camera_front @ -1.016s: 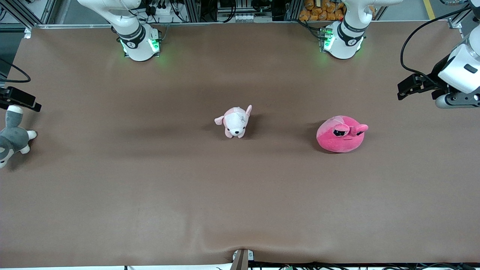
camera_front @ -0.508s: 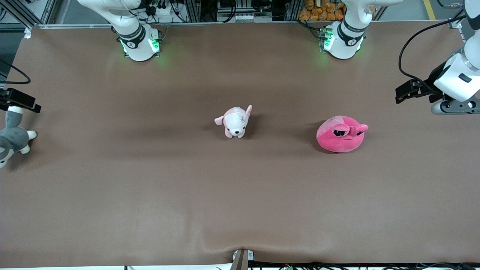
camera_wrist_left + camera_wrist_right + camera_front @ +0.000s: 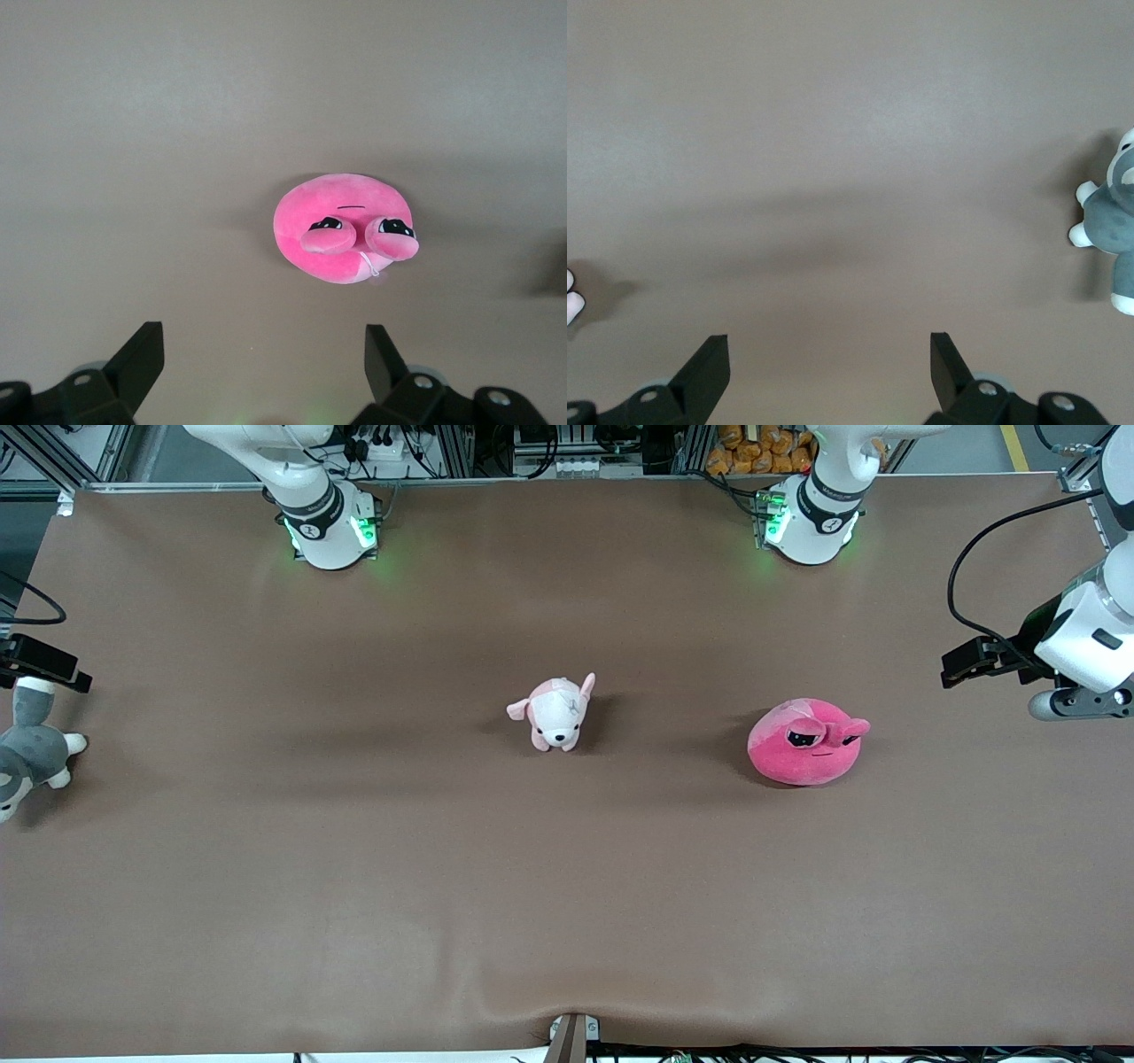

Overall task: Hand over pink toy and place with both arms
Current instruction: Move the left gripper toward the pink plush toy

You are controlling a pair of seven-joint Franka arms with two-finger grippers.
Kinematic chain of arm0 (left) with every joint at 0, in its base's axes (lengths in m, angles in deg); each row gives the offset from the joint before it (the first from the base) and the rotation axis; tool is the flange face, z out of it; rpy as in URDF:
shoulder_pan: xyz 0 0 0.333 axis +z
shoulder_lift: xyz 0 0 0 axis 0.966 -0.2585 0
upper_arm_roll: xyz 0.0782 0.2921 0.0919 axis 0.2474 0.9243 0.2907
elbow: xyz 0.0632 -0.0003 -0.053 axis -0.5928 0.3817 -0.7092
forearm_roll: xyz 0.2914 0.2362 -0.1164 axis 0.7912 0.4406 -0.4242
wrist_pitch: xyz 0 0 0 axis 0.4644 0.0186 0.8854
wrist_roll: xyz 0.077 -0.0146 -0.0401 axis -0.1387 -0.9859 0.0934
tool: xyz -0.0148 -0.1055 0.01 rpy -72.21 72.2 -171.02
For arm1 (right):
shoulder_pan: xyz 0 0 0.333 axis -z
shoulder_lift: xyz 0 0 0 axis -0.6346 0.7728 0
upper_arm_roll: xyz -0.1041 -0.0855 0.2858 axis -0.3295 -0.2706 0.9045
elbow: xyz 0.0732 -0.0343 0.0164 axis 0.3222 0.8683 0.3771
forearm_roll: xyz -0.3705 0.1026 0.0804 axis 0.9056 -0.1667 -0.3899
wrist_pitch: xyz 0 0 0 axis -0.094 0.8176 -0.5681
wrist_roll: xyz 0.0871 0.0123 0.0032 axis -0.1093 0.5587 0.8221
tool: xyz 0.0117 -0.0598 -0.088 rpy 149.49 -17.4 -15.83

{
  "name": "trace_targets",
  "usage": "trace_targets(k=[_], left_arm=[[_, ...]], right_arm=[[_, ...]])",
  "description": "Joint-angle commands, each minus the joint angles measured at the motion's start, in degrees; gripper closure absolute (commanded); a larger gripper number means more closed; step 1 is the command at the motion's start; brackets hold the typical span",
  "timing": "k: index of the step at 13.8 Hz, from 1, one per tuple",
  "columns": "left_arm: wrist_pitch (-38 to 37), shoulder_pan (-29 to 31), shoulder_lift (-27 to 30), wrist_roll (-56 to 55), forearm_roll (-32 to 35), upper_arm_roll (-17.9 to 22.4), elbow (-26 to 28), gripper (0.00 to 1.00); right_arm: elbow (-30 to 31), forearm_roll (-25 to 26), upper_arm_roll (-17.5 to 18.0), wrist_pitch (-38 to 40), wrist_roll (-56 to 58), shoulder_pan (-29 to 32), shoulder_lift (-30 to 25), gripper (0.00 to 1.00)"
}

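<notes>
Two grippers are hanging wide and empty; the left gripper point(image 3: 961, 662) is sitting far closer to the pink toy point(image 3: 805, 742), which is lying ahead of its fingertips toward mid-table, while the right gripper point(image 3: 40, 664) is waiting over the table's right-arm end

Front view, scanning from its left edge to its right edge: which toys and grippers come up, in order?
Right gripper and grey-and-white plush at the edge → pale pink puppy plush → pink toy → left gripper.

The left gripper point(image 3: 966, 666) has shifted slightly above the table's left-arm end; the right arm's camera mount point(image 3: 40, 662) edged outward.
</notes>
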Motion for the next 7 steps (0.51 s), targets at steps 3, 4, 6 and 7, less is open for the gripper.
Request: trace_targets(k=[3, 4, 6, 7], left_arm=[[-0.53, 0.12, 0.49, -8.29, -0.25, -0.53, -0.8, 0.0], [-0.45, 0.12, 1.36, -11.35, -0.69, -0.62, -0.1, 0.0], [-0.18, 0.3, 1.8, -16.46, -3.76, -0.45, 0.7, 0.0], [-0.18, 0.3, 2.07, -18.05, -3.77, -0.36, 0.96, 0.0]], right_arm=[[0.27, -1.25, 0.42, -0.11, 0.95, 0.69, -0.32, 0.0], [0.27, -1.25, 0.42, -0.37, 0.95, 0.6, -0.32, 0.0], [0.27, -1.25, 0.42, -0.37, 0.95, 0.86, -0.32, 0.0], [0.27, -1.25, 0.42, -0.37, 1.03, 1.12, -0.32, 0.0]])
